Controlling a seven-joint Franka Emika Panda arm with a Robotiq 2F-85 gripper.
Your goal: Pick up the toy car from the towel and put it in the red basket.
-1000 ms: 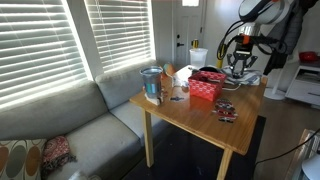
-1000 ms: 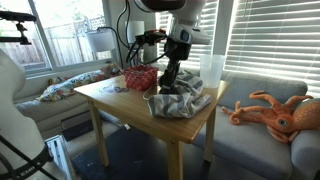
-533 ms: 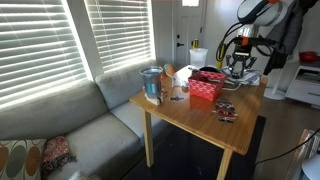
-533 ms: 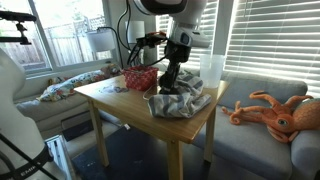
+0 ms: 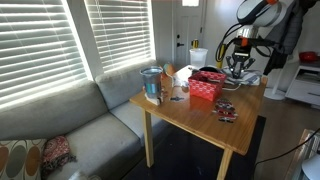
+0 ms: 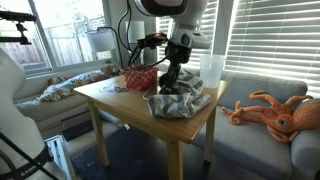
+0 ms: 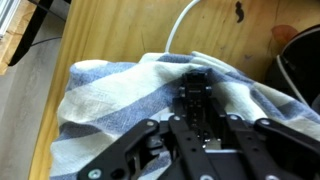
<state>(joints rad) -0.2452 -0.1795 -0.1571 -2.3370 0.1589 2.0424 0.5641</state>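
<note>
A blue and white striped towel (image 7: 110,90) lies crumpled on the wooden table; it also shows in an exterior view (image 6: 180,104). A small dark toy car (image 7: 194,98) sits between my gripper's (image 7: 196,118) fingers, just above the towel folds. The gripper looks shut on the car. In both exterior views the gripper (image 6: 171,80) (image 5: 237,68) hangs right over the towel at the table's end. The red basket (image 6: 140,78) (image 5: 205,88) stands on the table beside the towel. The car is too small to make out in the exterior views.
A white cable (image 7: 180,25) runs across the table past the towel. A white container (image 6: 211,68) stands behind the towel. A blue jar (image 5: 151,85) and small items (image 5: 226,110) are on the table. A grey sofa (image 5: 70,125) and an orange octopus plush (image 6: 275,110) are beside it.
The gripper has edged slightly downward toward the towel with the car between its fingers. Nothing else has moved.
</note>
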